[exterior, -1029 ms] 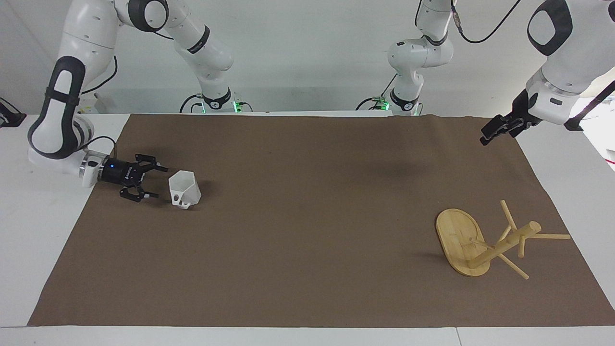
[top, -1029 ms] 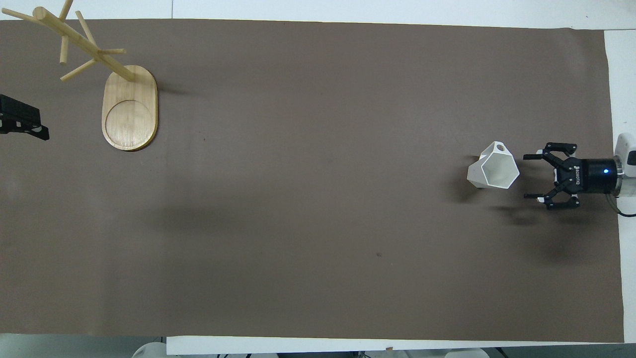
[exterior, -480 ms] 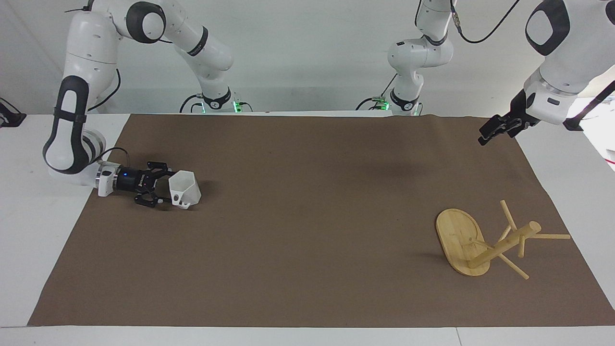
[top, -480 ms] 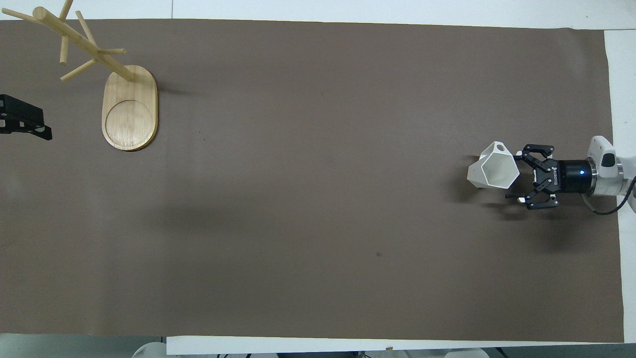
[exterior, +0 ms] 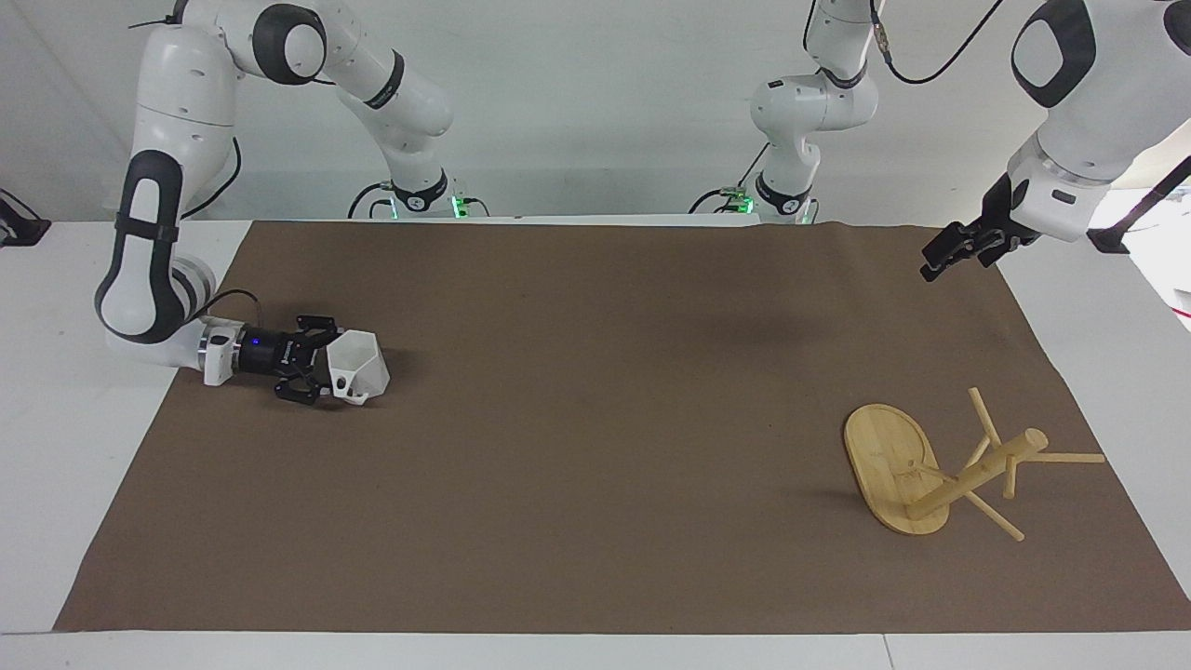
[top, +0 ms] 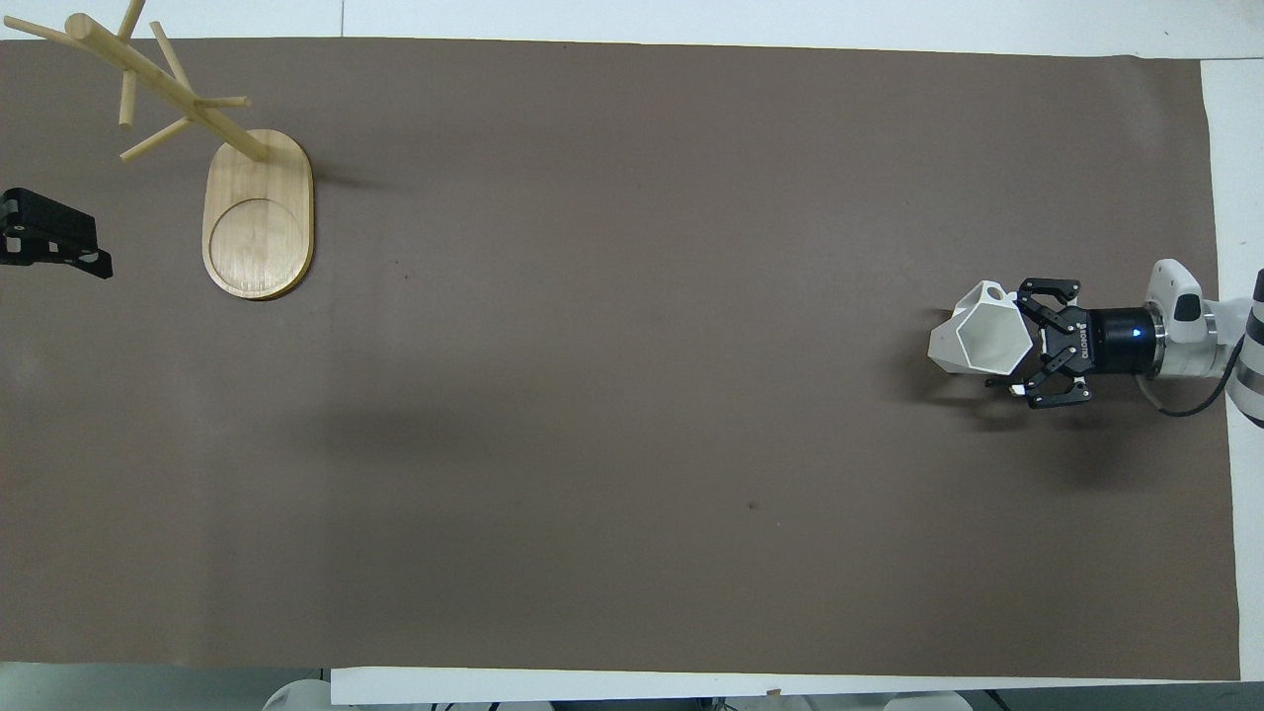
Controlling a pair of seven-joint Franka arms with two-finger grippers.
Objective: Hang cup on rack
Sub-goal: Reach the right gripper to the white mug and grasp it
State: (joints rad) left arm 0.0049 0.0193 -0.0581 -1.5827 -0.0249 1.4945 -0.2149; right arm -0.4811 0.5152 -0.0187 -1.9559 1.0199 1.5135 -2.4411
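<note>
Cup (exterior: 357,368) stands upright on the brown mat (exterior: 595,419) near the right arm's end of the table. Right gripper (exterior: 316,372) low at its rim, fingers spread wide around it. Rack (exterior: 916,470) stands near the left arm's end, toward the mat's edge farthest from the robots. Left gripper (exterior: 954,251) waits raised over the mat corner; fingers unreadable. Wide bare mat between.

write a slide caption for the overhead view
Right gripper, jaws open, reaches the small white faceted cup on the brown mat; the light bamboo mug rack stands empty; left gripper waits.
</note>
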